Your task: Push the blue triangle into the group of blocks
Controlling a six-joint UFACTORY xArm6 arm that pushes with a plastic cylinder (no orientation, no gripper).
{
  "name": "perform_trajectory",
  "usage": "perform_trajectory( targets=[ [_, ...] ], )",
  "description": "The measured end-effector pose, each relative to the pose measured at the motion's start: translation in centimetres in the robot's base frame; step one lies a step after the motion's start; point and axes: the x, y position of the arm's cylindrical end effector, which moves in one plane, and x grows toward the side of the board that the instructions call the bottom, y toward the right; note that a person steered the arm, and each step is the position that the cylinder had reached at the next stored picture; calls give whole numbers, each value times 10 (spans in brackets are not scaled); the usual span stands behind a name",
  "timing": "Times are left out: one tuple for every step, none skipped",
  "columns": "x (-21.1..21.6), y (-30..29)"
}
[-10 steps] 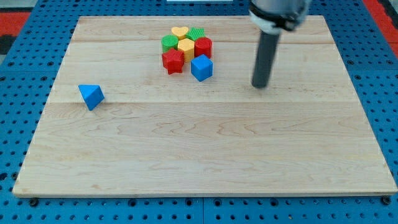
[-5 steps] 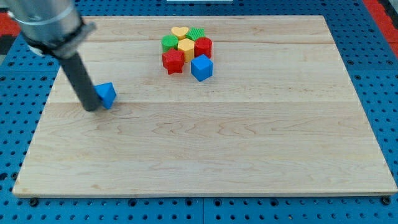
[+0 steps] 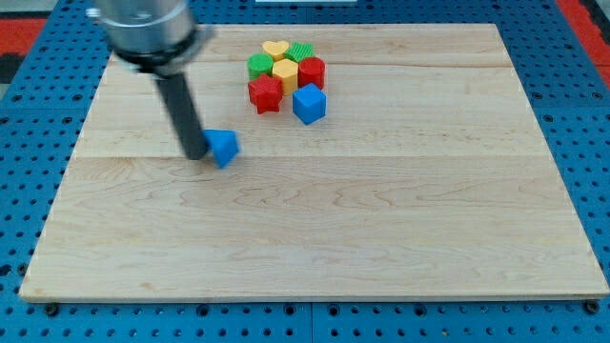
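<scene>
The blue triangle (image 3: 224,148) lies on the wooden board (image 3: 315,229), left of the middle. My tip (image 3: 193,152) touches its left side. The group of blocks sits near the view's top: a yellow heart (image 3: 275,50), a green block (image 3: 301,50), a green block (image 3: 258,66), a yellow block (image 3: 284,72), a red block (image 3: 312,71), a red star-like block (image 3: 265,94) and a blue cube (image 3: 309,104). The triangle is below and left of the group, apart from it.
A blue pegboard (image 3: 38,191) surrounds the board on all sides. A red patch (image 3: 19,38) shows at the view's top left and another (image 3: 586,19) at the top right.
My tip swept from the right of the group to the far left, met the blue triangle and pushed it to the right, nearer the group.
</scene>
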Motion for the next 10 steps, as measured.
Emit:
perform_trajectory(
  targets=[
    [4, 48],
    [6, 91],
    [1, 114],
    [-17, 126],
    [-39, 136],
    [-42, 161],
    [-52, 187],
    [-104, 187],
    [-109, 222],
    [-27, 241]
  ],
)
